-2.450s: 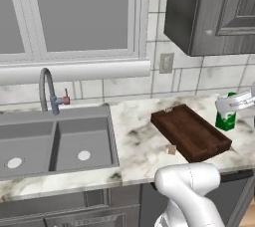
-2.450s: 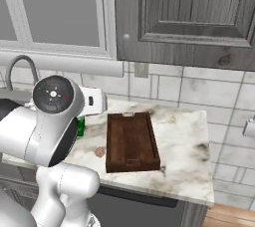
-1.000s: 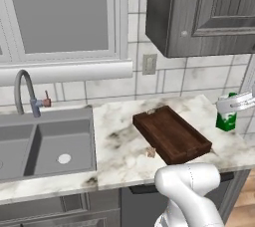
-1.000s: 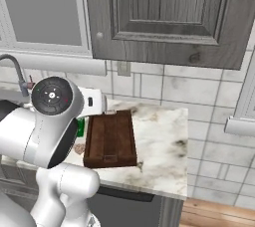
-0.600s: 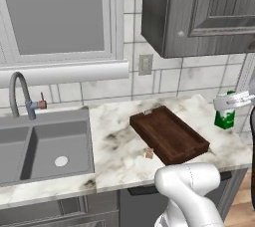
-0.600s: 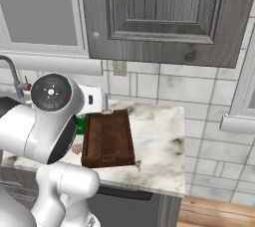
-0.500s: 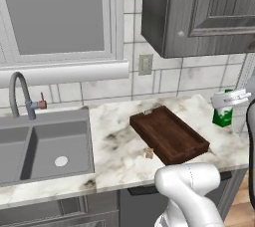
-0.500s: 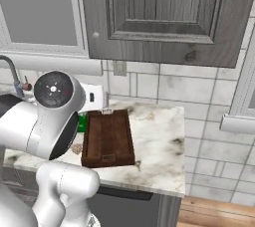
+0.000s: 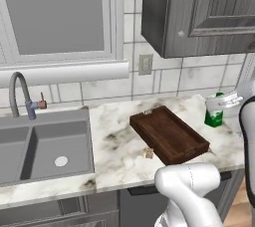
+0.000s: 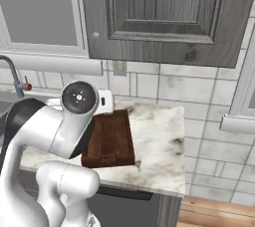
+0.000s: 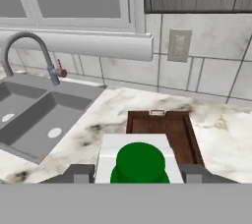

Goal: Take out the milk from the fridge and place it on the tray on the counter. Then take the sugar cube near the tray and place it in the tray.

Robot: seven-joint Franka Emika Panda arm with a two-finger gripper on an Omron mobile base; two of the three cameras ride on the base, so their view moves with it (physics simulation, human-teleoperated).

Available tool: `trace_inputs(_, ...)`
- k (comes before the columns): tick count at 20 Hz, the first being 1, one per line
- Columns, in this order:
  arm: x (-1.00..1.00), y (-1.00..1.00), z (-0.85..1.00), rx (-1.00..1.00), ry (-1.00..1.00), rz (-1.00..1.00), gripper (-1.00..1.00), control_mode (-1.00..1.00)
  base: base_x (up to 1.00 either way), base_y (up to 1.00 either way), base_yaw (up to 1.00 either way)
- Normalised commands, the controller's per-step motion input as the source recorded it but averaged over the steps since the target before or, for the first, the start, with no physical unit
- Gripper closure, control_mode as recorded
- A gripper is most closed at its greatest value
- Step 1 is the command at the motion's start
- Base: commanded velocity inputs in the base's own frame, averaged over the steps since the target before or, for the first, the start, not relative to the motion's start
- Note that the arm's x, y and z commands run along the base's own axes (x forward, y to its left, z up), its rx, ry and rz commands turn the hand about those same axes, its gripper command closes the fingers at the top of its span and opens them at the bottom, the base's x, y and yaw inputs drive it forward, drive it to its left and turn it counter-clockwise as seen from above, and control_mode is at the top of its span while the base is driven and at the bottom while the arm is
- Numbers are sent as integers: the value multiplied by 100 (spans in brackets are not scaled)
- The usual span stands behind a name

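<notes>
My gripper (image 11: 137,173) is shut on the milk (image 11: 139,161), a small carton with a white top and a round green cap that sits between the two dark fingertips (image 11: 78,173). From the left base view the milk (image 9: 215,115) hangs just above the counter (image 9: 119,146), to the right of the tray (image 9: 169,134), with the gripper (image 9: 219,103) gripping its top. The dark brown tray (image 11: 170,127) lies empty ahead of the carton. The sugar cube (image 9: 148,153) rests on the counter at the tray's near left side. The fridge (image 10: 247,81) stands out of view.
A grey double sink (image 9: 35,144) with a curved faucet (image 9: 20,94) takes up the counter's left. Dark grey wall cabinets (image 9: 199,12) hang above the tray. A wall outlet (image 9: 145,64) sits on the tiled backsplash. My arm (image 10: 55,126) covers the tray's left part in the right base view.
The base has driven right, so the sink and the tray slid left in both base views. The milk stays in my grip and has edged left toward the tray.
</notes>
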Motion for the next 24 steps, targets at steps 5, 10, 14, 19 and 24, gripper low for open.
trace_inputs(5, 43, 0, -42, 10, -8, 11, 100, -100, 0, 0, 0)
trace_inputs(10, 39, 0, -31, 3, -6, 14, 100, -100, 0, 0, 0)
trace_inputs(14, 45, 0, -19, 0, 0, 15, 100, -100, 0, 0, 0)
trace_inputs(19, 33, 0, -32, 0, 0, 16, 100, -100, 0, 0, 0)
trace_inputs(24, 33, 0, -24, 0, -9, 14, 100, -100, 0, 0, 0)
